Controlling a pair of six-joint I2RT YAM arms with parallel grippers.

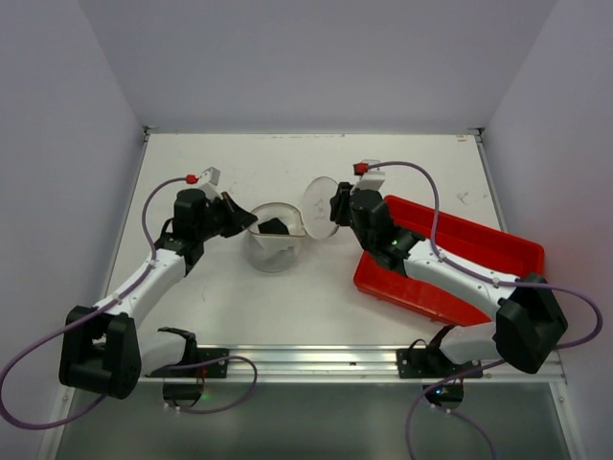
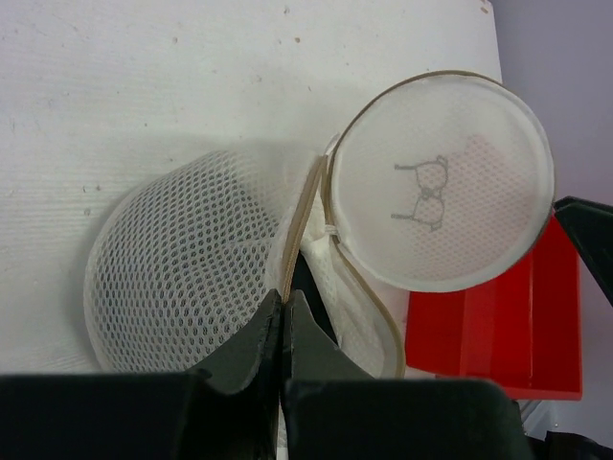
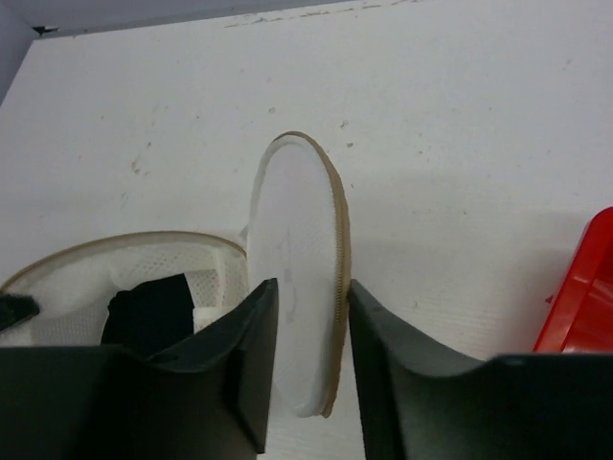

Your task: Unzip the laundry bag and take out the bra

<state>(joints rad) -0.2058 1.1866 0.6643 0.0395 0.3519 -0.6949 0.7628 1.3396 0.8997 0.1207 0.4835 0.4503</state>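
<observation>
The laundry bag [image 1: 273, 251] lies unzipped in mid-table, its mesh bowl half [image 2: 177, 273] on the table and its round lid half [image 1: 319, 205] standing up on edge. A black bra [image 1: 275, 227] sits inside the bowl and shows as a dark bundle [image 3: 148, 311] in the right wrist view. My left gripper [image 2: 285, 295] is shut on the tan zipper rim of the bowl. My right gripper [image 3: 312, 284] straddles the upright lid [image 3: 297, 259], its jaws apart, with a gap on the left side and the zipper edge against the right finger [image 3: 383, 345].
A red tray [image 1: 469, 240] lies at the right under the right arm, close beside the lid [image 2: 445, 182]. Grey walls close in the table on three sides.
</observation>
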